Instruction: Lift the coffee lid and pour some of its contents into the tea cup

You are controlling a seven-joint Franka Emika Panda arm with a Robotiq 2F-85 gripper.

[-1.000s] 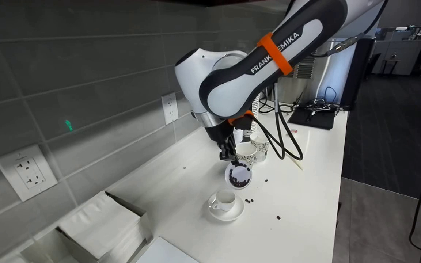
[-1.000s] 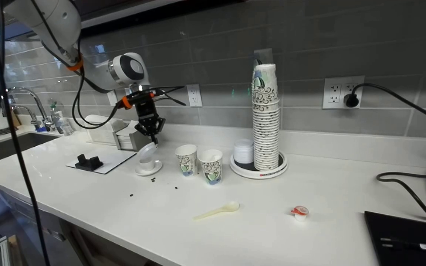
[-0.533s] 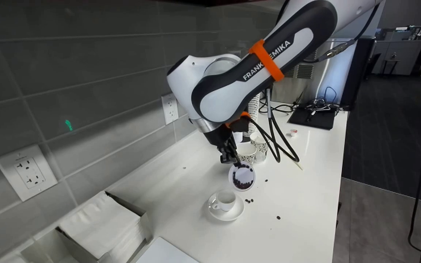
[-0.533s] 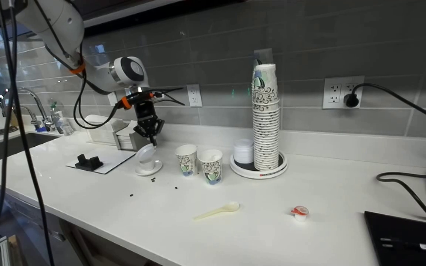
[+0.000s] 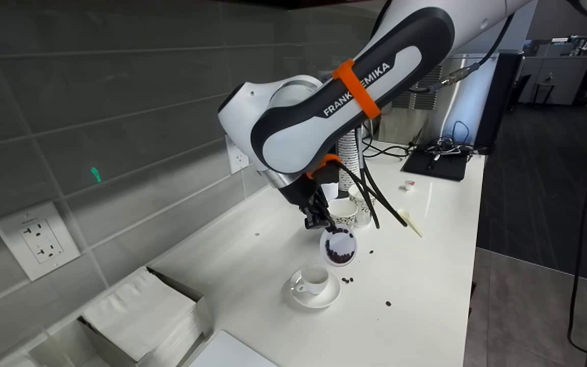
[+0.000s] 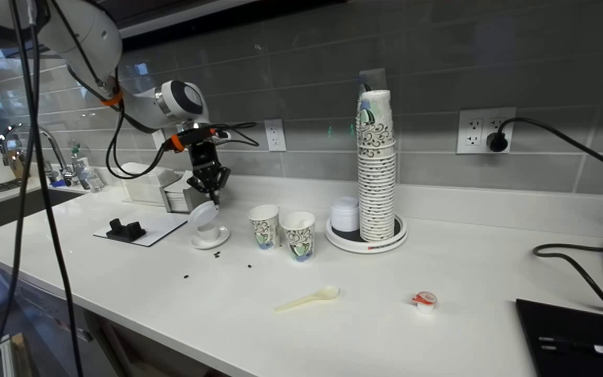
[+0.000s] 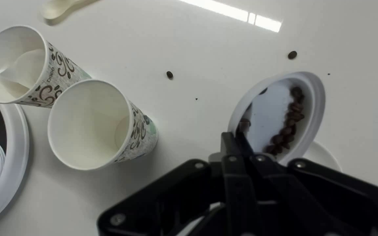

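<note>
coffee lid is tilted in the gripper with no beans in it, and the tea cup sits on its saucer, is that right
Not quite: the coffee lid does hold beans; the wrist view shows them, most along one side. The rest is right: it is tilted in the gripper, and the tea cup sits on its saucer.

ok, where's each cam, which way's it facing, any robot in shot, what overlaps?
An exterior view: near the napkins, looking down along the counter; arm and gripper show.
An exterior view: in front of the counter, facing tiled wall and stack of paper cups; arm and gripper at picture left.
Wrist view: on the wrist, facing down at the counter; only the gripper shows, shut on the coffee lid.
Shared: both exterior views show the tea cup; wrist view and an exterior view show coffee beans inside the coffee lid.
</note>
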